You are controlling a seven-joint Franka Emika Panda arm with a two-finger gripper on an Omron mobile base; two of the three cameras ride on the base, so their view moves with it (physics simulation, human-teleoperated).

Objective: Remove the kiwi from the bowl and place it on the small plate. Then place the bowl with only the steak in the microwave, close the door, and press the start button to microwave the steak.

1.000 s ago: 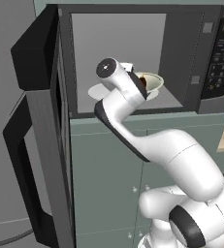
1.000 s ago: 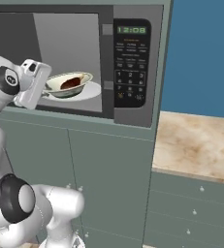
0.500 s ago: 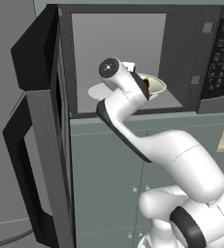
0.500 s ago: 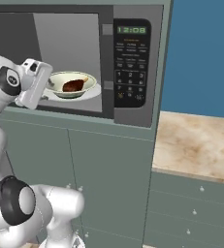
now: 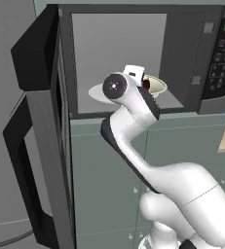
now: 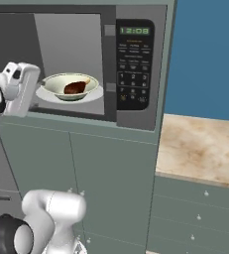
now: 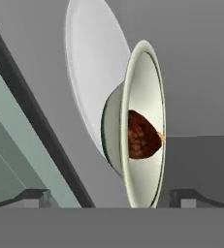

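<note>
A cream bowl [image 6: 70,85] with the brown steak [image 6: 75,88] in it rests on the white turntable [image 6: 93,93] inside the open microwave [image 6: 136,109]. In the hand view the bowl [image 7: 145,87] and steak [image 7: 141,134] appear rolled on their side, just ahead. My gripper [image 7: 111,198] is open, its fingertips [image 7: 33,197] spread wide on either side of the bowl's rim. From the right base view the hand [image 6: 24,89] hovers left of the bowl. The bowl's rim [image 5: 155,83] peeks out behind my wrist.
The microwave door [image 5: 36,146] stands swung wide open to the left, with its dark handle [image 5: 16,160] facing out. The keypad [image 6: 134,64] lies right of the cavity. Green cabinets [image 6: 111,178] sit below, and a stone counter [image 6: 205,144] extends to the right.
The bowl, tilted by the gripper a second ago, now sits level on the turntable. My hand has drawn back a little toward the cavity's mouth.
</note>
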